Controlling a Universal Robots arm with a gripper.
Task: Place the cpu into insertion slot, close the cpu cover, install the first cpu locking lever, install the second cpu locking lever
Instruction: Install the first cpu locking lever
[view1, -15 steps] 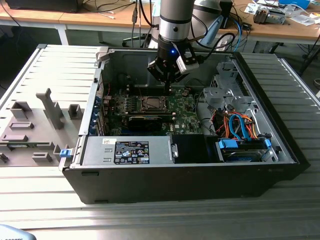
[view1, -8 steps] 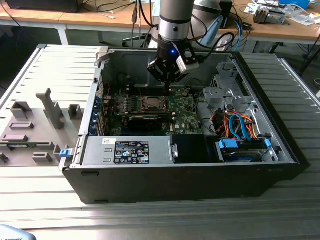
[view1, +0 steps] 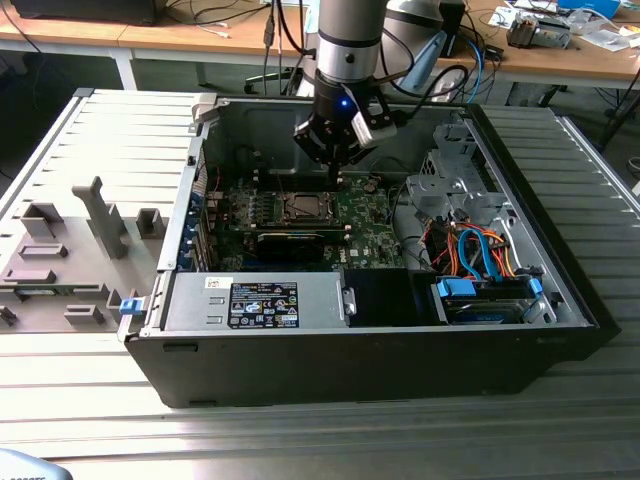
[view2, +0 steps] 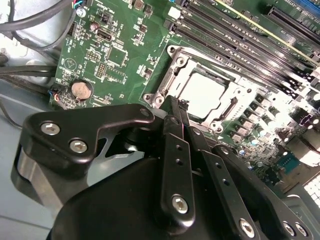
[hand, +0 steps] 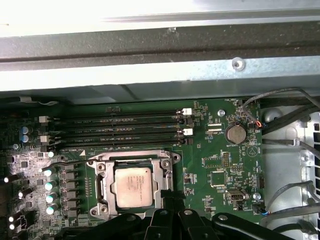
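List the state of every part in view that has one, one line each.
cpu: seated in the insertion slot.
cpu cover: closed, framing the cpu.
gripper: fingers together, holding nothing, at the socket's edge.
computer case: lying open, side panel off.

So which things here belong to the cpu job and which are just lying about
Job in hand:
- cpu, seated in the insertion slot
- cpu cover, down around the chip
- claw, fingers together beside the socket

Lying about:
- coin battery
- memory slots
- orange and blue cables
- grey parts tray
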